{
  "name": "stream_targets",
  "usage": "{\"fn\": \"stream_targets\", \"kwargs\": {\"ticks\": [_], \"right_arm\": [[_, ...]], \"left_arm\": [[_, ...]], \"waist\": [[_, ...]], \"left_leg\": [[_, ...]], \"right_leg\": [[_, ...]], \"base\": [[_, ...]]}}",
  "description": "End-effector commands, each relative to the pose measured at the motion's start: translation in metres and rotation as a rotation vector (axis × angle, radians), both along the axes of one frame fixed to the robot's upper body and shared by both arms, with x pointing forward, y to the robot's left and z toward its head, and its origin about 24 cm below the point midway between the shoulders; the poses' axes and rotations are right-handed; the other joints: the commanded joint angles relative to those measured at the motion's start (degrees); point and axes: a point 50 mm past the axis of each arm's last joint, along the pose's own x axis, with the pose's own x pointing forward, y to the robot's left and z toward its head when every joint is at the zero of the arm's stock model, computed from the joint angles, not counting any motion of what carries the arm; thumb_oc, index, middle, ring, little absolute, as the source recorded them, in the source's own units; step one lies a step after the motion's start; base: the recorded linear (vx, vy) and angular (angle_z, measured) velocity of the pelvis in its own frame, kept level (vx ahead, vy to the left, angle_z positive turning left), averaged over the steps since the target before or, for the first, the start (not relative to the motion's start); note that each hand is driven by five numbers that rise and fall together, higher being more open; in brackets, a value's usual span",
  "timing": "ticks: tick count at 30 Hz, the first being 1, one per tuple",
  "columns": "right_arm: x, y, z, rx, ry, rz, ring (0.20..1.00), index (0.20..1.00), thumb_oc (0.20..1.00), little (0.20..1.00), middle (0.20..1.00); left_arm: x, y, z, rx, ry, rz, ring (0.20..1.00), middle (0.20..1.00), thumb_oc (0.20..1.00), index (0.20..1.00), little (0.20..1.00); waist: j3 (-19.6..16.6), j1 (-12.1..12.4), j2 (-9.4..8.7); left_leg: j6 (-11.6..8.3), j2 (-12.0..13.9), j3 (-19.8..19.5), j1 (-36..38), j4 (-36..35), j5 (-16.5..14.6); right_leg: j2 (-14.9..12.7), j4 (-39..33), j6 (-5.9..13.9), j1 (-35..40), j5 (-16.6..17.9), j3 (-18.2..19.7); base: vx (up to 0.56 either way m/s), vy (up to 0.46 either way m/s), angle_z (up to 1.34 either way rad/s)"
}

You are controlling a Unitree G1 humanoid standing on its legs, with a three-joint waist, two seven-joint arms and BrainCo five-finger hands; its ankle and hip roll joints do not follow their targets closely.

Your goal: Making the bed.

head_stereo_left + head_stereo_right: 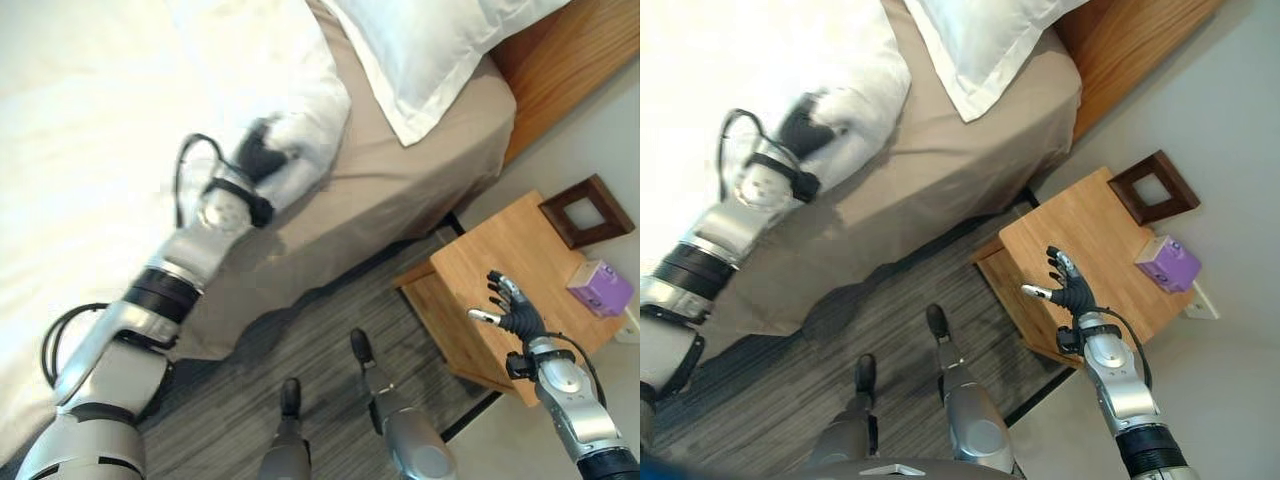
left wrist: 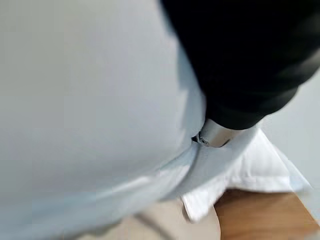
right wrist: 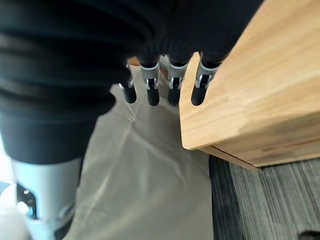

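White duvet point(image 1: 120, 130) covers the left and far-left part of the bed, bunched into a rounded corner fold point(image 1: 305, 110) that lies on the tan fitted sheet point(image 1: 420, 170) near the bed's right edge. The left hand point(image 1: 262, 152) sits at that fold, its dark cover pressed into the white cloth; its fingers are buried in the fabric, so I cannot tell whether they are clamped on the duvet or only resting against it. In the left wrist view the cloth billows right against the hand's cover, with one silver finger base point(image 2: 215, 136) showing past it.

Farther right on the bed, at the head end, a white pillow point(image 1: 440, 50) lies on the tan sheet, its corner pointing toward the near side. Behind the pillow runs the wooden headboard point(image 1: 570, 60). The tan sheet drapes down the side of the mattress to the grey striped carpet point(image 1: 330, 340).

To the right of the bed stands a light wooden nightstand point(image 1: 500, 260), set just beside the draped sheet. On its far right part rests a dark brown square frame point(image 1: 587, 210) and, nearer, a small purple box point(image 1: 600, 287).

The right hand point(image 1: 512, 310) hovers over the near edge of the nightstand, well apart from the bed, with its fingers straight and spread apart and holding nothing. The right wrist view shows its fingertips point(image 3: 152, 95) in a row next to the nightstand's corner, with the tan sheet beyond them.
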Motion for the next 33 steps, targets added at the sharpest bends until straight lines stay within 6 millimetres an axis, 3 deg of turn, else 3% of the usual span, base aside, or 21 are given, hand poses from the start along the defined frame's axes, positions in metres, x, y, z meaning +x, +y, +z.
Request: {"fn": "stream_targets", "kwargs": {"ticks": [1,2,3,5,11,14,18,21,22,23,24,27,29,30,33], "right_arm": [[0.006,-0.014,0.024,-0.057,-0.099,-0.032,1.000,1.000,1.000,1.000,1.000],[0.004,-0.014,0.025,-0.054,-0.100,-0.037,1.000,1.000,1.000,1.000,1.000],[0.004,-0.014,0.025,-0.053,-0.102,-0.036,1.000,1.000,1.000,1.000,1.000],[0.001,-0.015,0.022,-0.060,-0.085,-0.041,1.000,1.000,1.000,1.000,1.000],[0.001,-0.018,0.017,-0.067,-0.055,-0.061,1.000,1.000,1.000,1.000,1.000],[-0.001,-0.026,0.016,-0.060,-0.053,-0.100,1.000,1.000,1.000,1.000,1.000],[-0.004,-0.034,0.011,-0.034,-0.037,-0.151,1.000,1.000,1.000,1.000,1.000],[-0.009,-0.047,0.005,-0.018,-0.020,-0.222,1.000,1.000,1.000,1.000,1.000],[-0.010,-0.057,0.008,-0.031,-0.034,-0.253,1.000,1.000,1.000,1.000,1.000],[-0.010,-0.056,0.009,-0.033,-0.034,-0.250,1.000,1.000,1.000,1.000,1.000],[-0.008,-0.060,0.014,-0.045,-0.052,-0.258,1.000,1.000,1.000,1.000,1.000],[-0.001,-0.071,0.029,-0.076,-0.101,-0.282,1.000,1.000,1.000,1.000,1.000],[0.008,-0.075,0.046,-0.094,-0.168,-0.296,1.000,1.000,1.000,1.000,1.000],[0.015,-0.074,0.059,-0.099,-0.217,-0.295,0.200,0.200,0.200,0.200,0.200],[0.033,-0.071,0.102,-0.098,-0.382,-0.274,0.200,0.200,0.200,0.200,0.200]], "left_arm": [[-0.012,-0.067,0.027,-0.058,-0.070,-0.311,0.200,0.200,0.200,0.200,0.200],[-0.018,-0.077,0.010,-0.022,0.017,-0.384,0.451,0.451,0.451,0.451,0.451],[-0.019,-0.078,-0.004,-0.010,0.088,-0.412,1.000,1.000,1.000,1.000,1.000],[-0.023,-0.076,-0.032,0.088,0.203,-0.434,1.000,1.000,1.000,1.000,1.000],[-0.035,-0.065,-0.063,-0.009,0.325,-0.429,1.000,1.000,1.000,1.000,1.000],[-0.051,-0.073,-0.057,-0.146,0.362,-0.543,1.000,1.000,1.000,1.000,1.000],[-0.072,-0.086,-0.040,-0.199,0.354,-0.697,1.000,1.000,1.000,1.000,1.000],[-0.094,-0.093,-0.009,-0.345,0.297,-0.852,1.000,1.000,1.000,1.000,1.000],[-0.099,-0.075,0.013,-0.489,0.210,-0.859,1.000,1.000,1.000,1.000,1.000],[-0.100,-0.074,0.012,-0.492,0.209,-0.857,1.000,1.000,1.000,1.000,1.000],[-0.097,-0.059,0.015,-0.591,0.174,-0.809,1.000,1.000,1.000,1.000,1.000],[-0.096,-0.018,0.012,-0.754,0.066,-0.648,1.000,1.000,1.000,1.000,1.000],[-0.096,0.012,-0.001,-0.945,-0.007,-0.493,1.000,1.000,1.000,1.000,1.000],[-0.097,0.026,-0.012,-1.011,-0.033,-0.403,1.000,1.000,1.000,1.000,1.000],[-0.108,0.063,-0.045,-1.044,-0.059,-0.151,1.000,1.000,1.000,1.000,1.000]], "waist": [[0.5,-1.8,3.71],[0.9,-2.0,3.94],[1.1,-2.2,4.06],[1.3,-2.4,4.46],[0.5,-1.7,5.62],[-0.6,-1.2,6.70],[-1.9,-1.1,7.53],[-3.6,-0.6,8.20],[-4.8,0.2,8.32],[-4.8,0.0,8.39],[-5.1,0.5,8.33],[-6.5,1.6,8.23],[-7.1,2.7,8.09],[-7.3,3.4,8.01],[-7.7,5.8,8.10]], "left_leg": [[0.72,-1.8,-2.1,-1.2,-2.5,7.6],[0.78,-1.8,-2.0,-1.1,-2.5,7.6],[0.80,-1.8,-1.8,-0.9,-2.5,7.6],[0.85,-1.8,-1.4,-0.7,-2.5,7.4],[0.99,-2.0,-1.5,-0.1,-2.5,7.4],[1.05,-2.2,-1.8,0.4,-2.5,7.3],[1.13,-2.4,-2.4,1.0,-2.5,7.1],[1.19,-2.5,-3.2,2.3,-2.5,6.8],[1.09,-2.6,-3.5,3.2,-2.5,6.7],[1.10,-2.6,-3.5,3.3,-2.5,6.6],[1.12,-2.5,-3.6,4.1,-2.5,6.2],[1.07,-2.6,-4.1,4.7,-2.5,6.3],[1.11,-2.6,-4.5,4.9,-2.5,6.3],[1.16,-2.8,-4.8,4.9,-2.5,6.2],[1.28,-3.2,-5.8,5.1,-2.5,6.1]], "right_leg": [[1.4,2.2,2.76,5.0,-2.8,-1.8],[1.4,2.1,2.81,5.2,-2.7,-1.5],[1.4,2.0,2.84,5.3,-2.6,-1.4],[1.4,1.8,2.87,5.5,-2.7,-1.1],[1.3,1.5,2.55,6.4,-3.1,-1.1],[0.9,1.5,2.39,7.3,-3.6,-1.5],[0.7,1.3,2.23,8.3,-4.0,-1.9],[0.4,1.7,2.03,9.9,-5.0,-2.5],[0.2,1.8,1.97,11.0,-5.5,-2.9],[0.2,1.8,1.97,11.1,-5.5,-2.9],[0.1,1.8,1.86,12.0,-5.9,-2.9],[-0.1,1.6,1.70,13.1,-6.2,-3.3],[-0.3,1.4,1.53,13.7,-6.5,-3.7],[-0.4,1.3,1.46,14.0,-6.6,-4.0],[-0.9,1.0,1.23,14.9,-7.0,-4.9]], "base": [[-0.02,0.007,0.04],[0.00,0.000,0.00],[0.00,0.000,0.00],[0.00,0.000,-0.02],[0.01,-0.012,-0.06],[0.01,-0.003,0.01],[0.04,-0.014,0.09],[0.05,-0.017,0.17],[0.06,-0.011,0.18],[0.07,-0.007,0.10],[0.03,-0.003,0.01],[0.05,-0.003,0.11],[0.04,-0.005,0.09],[0.01,0.004,0.09],[0.03,-0.001,0.15]]}}
